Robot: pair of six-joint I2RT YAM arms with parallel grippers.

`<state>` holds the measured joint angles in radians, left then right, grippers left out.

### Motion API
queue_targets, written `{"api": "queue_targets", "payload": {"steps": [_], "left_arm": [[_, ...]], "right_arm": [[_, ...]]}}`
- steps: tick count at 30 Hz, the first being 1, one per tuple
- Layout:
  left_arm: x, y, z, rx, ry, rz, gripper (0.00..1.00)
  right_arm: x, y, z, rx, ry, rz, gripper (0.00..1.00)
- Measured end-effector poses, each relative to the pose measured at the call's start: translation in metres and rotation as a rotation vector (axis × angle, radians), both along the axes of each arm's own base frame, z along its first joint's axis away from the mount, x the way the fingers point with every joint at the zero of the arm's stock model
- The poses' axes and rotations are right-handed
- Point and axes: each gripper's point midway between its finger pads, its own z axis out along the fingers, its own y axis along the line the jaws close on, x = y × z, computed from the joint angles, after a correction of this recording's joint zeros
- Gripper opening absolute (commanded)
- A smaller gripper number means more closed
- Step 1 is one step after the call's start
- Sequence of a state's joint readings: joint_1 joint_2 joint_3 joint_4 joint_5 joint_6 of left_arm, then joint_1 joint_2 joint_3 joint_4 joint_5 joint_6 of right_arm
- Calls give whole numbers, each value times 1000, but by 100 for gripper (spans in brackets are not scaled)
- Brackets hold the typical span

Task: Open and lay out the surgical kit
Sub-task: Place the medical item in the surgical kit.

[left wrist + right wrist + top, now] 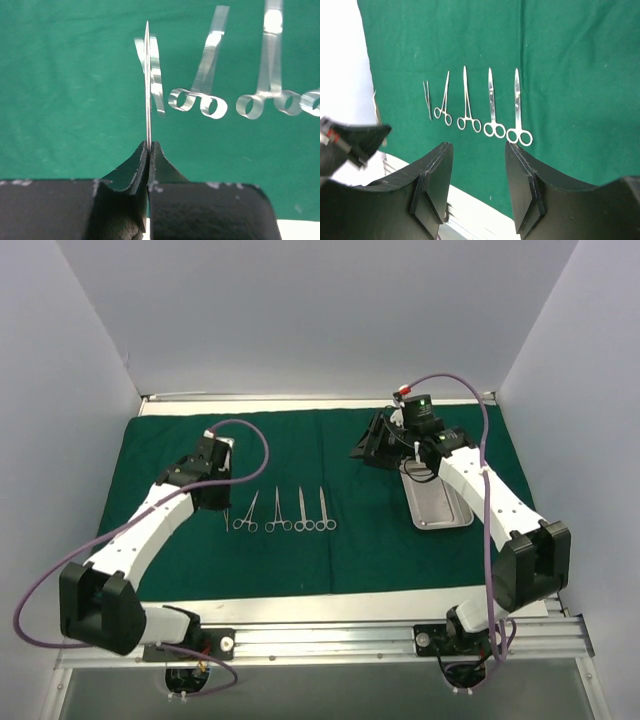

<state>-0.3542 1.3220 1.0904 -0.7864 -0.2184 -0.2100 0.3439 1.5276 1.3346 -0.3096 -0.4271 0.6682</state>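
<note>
Dark green drape point(330, 570): lies spread flat over most of the table point(330, 606), with a pale strip of tabletop showing along the near edge.

Right gripper point(479, 147): hangs above the far right part of the drape. Black fingers point(437, 175) stand well apart, with green cloth showing through the gap.

Left gripper point(149, 146): hovers low over the left part of the drape, at the left end of the instrument row. Jaws pressed together, clamped on a thin silver instrument point(148, 85) that shows edge-on and sticks straight out past the fingertips.

Steel tray point(440, 508): sits on the right side of the drape, long side running near to far, far end just beside the right gripper.

Row of four ring-handled instruments point(277, 512): lie side by side left of centre, apart from one another, rings toward the near edge and tips pointing away.

Tweezers point(154, 80): lie on the cloth just left of that row, clear of the nearest ring handles, directly behind the clamped instrument in the left wrist view.
</note>
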Motion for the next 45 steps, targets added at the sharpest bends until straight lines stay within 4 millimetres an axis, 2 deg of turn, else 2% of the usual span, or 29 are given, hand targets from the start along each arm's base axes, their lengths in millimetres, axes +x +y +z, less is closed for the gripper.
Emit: {"api": "queue_targets", "payload": {"steps": [6, 9, 18, 25, 36, 41, 45], "left_arm": [[12, 46, -36, 76, 121, 104, 2], [11, 57, -54, 96, 190, 109, 2], [15, 52, -74, 71, 287, 71, 2], [20, 44, -83, 37, 321, 48, 2], [11, 48, -103, 20, 427, 68, 3], [10, 49, -108, 14, 456, 72, 11], [9, 48, -113, 8, 475, 75, 12]], "right_arm": [[-3, 3, 0, 5, 3, 13, 46], [-2, 2, 1, 3, 0, 12, 46], [-3, -3, 11, 16, -24, 3, 46], [-4, -3, 9, 18, -22, 7, 46], [-6, -3, 5, 15, -13, 7, 46], [-6, -3, 4, 14, -10, 7, 46], [-6, -4, 2, 13, -8, 6, 46]]}}
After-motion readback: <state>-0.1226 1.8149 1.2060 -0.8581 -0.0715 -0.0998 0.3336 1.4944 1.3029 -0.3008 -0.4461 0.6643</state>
